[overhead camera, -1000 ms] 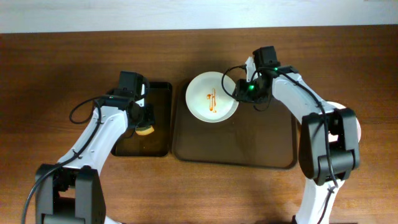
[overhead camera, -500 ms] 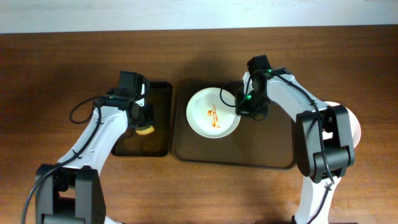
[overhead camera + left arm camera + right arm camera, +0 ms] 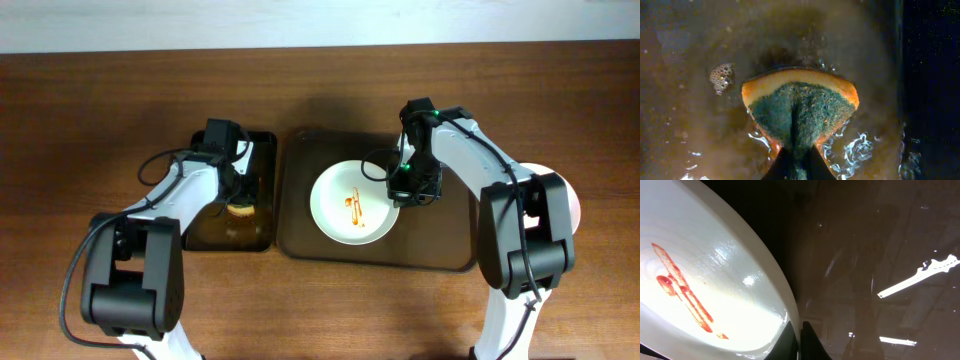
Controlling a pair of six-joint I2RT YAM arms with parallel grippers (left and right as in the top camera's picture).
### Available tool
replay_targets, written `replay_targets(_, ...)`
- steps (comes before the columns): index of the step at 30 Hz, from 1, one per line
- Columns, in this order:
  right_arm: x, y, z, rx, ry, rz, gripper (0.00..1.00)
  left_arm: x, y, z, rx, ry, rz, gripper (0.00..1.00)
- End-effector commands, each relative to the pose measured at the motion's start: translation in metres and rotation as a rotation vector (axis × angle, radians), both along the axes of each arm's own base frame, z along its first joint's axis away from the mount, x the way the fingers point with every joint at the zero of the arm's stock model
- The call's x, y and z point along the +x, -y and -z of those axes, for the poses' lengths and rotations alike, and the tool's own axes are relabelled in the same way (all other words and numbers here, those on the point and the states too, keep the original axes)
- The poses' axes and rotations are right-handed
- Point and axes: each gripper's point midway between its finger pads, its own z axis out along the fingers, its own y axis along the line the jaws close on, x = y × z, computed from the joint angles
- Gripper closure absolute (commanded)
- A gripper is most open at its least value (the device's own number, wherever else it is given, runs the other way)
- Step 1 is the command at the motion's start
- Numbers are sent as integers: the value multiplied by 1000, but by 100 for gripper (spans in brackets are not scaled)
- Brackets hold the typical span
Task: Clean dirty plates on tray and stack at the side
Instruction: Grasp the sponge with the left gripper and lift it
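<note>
A white plate (image 3: 353, 203) with an orange-red sauce squiggle (image 3: 354, 201) lies on the dark brown tray (image 3: 440, 240). My right gripper (image 3: 399, 186) is shut on the plate's right rim. In the right wrist view the plate (image 3: 705, 280) fills the left, its rim pinched at my gripper (image 3: 799, 340). My left gripper (image 3: 237, 196) is over the narrow black tray (image 3: 262, 150), shut on an orange sponge (image 3: 238, 210). In the left wrist view the sponge (image 3: 800, 107), green scrub side up, is folded at my gripper (image 3: 796, 162) above wet, sudsy tray bottom.
The rim of another plate (image 3: 572, 205) shows at the right of the tray, mostly hidden behind my right arm. The black tray holds soapy water with bubbles (image 3: 721, 77). Bare wooden table (image 3: 60, 130) surrounds both trays.
My right gripper has dragged the white plate from the tray's back left corner toward the tray's middle. My left gripper with the sponge has shifted slightly right and down in the black tray.
</note>
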Motion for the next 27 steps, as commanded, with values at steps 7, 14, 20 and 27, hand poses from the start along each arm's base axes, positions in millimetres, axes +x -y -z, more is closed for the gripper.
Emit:
replay_targets(7,2,2,-9,-22,31,-12,96,-28,22,18,-118,-143,105,100)
replay_targets(14,1,2,-9,-22,27,-12,96,-27,7,20,-43,-144,21,100)
replay_targets(20,0,2,-9,-23,24,-12,96,-10,-6,-11,15,-59,-75,100)
replay_targets(27,2,2,-9,-21,32,-11,96,2,10,-88,-101,127,-47,100)
